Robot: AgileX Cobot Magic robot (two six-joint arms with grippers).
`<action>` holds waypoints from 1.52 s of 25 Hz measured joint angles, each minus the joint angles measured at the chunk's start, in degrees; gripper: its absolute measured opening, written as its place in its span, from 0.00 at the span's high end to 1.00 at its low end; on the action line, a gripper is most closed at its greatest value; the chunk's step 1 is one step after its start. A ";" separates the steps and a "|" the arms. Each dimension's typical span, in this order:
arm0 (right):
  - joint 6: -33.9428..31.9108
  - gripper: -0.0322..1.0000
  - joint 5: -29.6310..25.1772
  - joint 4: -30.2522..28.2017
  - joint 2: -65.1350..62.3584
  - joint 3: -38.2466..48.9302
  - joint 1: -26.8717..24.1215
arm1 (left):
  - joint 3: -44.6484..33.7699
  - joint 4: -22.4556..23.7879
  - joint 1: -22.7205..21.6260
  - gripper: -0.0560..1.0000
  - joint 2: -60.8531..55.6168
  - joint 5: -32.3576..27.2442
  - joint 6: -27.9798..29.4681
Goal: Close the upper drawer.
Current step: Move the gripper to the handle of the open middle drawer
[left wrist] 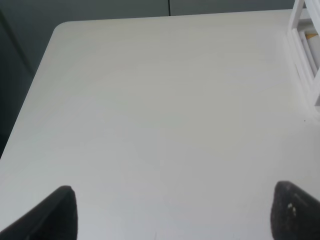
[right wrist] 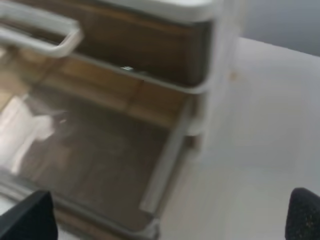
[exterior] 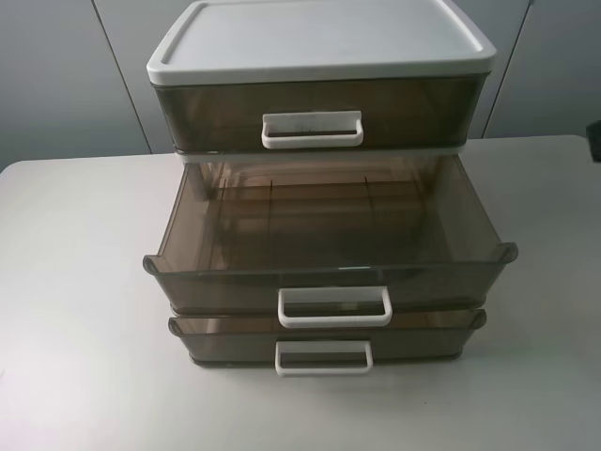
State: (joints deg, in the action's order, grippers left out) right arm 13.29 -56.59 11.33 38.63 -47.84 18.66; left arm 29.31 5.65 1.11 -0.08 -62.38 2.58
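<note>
The three-drawer chest stands on the white table (exterior: 75,282). The upper drawer (exterior: 329,272), smoky-brown with a white loop handle (exterior: 334,307), is pulled far out and looks empty. It also shows blurred in the right wrist view (right wrist: 100,150). My right gripper (right wrist: 167,216) is open, above the drawer's right side wall and the table beside it. My left gripper (left wrist: 175,215) is open over bare table, with the chest's white frame (left wrist: 305,45) off to one side. Neither gripper shows in the exterior high view.
The taller top drawer (exterior: 319,108) is shut under the white lid (exterior: 319,38); its handle (right wrist: 45,35) shows in the right wrist view. The lowest drawer (exterior: 413,343) sticks out slightly. Something dark (exterior: 593,141) is at the right edge of the exterior high view.
</note>
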 joint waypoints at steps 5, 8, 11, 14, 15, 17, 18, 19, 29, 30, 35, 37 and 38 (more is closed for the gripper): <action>1.59 0.30 0.67 -0.48 8.07 -0.49 14.89 | 0.00 0.00 0.00 0.25 0.00 0.00 0.00; 4.12 0.30 1.10 -0.34 12.57 -0.95 21.88 | 0.00 0.00 0.00 0.25 0.00 0.00 0.00; 6.93 0.30 1.96 -0.11 16.02 -0.95 27.18 | 0.00 0.00 0.00 0.25 0.00 0.00 -0.11; 8.89 0.30 2.19 -0.11 19.24 -0.95 31.87 | 0.00 0.00 0.00 0.25 0.00 0.00 -0.11; 9.42 0.30 2.23 0.03 20.44 -0.95 32.92 | 0.00 0.00 0.00 0.25 0.00 0.00 -0.11; 9.95 0.30 2.32 0.18 23.14 -0.95 34.75 | 0.00 0.00 0.00 0.25 0.00 0.00 -0.11; 9.99 0.30 2.32 0.31 24.41 -0.95 35.44 | 0.00 0.00 0.00 0.25 0.00 0.00 -0.11; 10.10 0.30 2.32 0.44 25.91 -0.95 35.89 | 0.00 0.00 0.00 0.25 0.00 0.00 -0.11; 17.78 0.30 4.73 7.87 31.78 -0.95 39.57 | 0.00 0.00 0.00 0.25 0.00 0.00 -0.11; 18.26 0.30 4.83 8.48 32.18 -0.95 39.57 | 0.00 0.00 0.00 0.25 0.00 0.00 -0.11; 18.94 0.30 4.81 9.33 36.53 -0.95 39.57 | 0.00 0.00 0.00 0.25 0.00 0.00 -0.11; 19.49 0.30 4.81 9.70 38.28 -0.95 39.57 | 0.00 0.00 0.00 0.25 0.00 0.00 -0.11; 20.07 0.30 4.70 10.26 39.08 -0.95 39.57 | 0.00 0.00 0.00 0.25 0.00 0.00 -0.11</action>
State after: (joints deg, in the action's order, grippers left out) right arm 33.36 -51.89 21.59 77.71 -48.79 58.23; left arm 29.31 5.65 1.11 -0.08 -62.38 2.47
